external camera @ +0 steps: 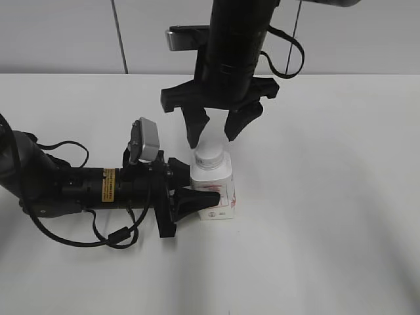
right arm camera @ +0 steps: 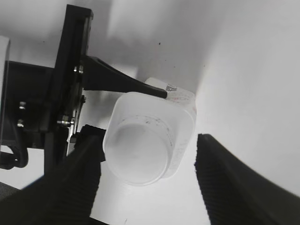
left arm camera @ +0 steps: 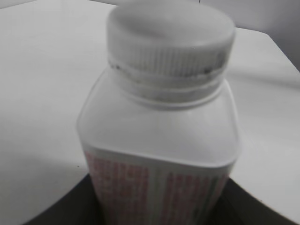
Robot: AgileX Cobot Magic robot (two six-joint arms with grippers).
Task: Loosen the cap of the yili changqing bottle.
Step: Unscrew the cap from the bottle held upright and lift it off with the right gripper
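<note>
The yili changqing bottle stands upright near the middle of the white table, well clear of every edge. The left gripper clamps its squarish body from the left side, low on the pink-red label. The right gripper hangs directly above with its jaws spread, one on each side of the cap, touching nothing. The bottle looks light, with thin, slightly yielding plastic walls, so it could slip or turn in the clamp. The ribbed rim of the cap is the best hold. Open table lies all around.
</note>
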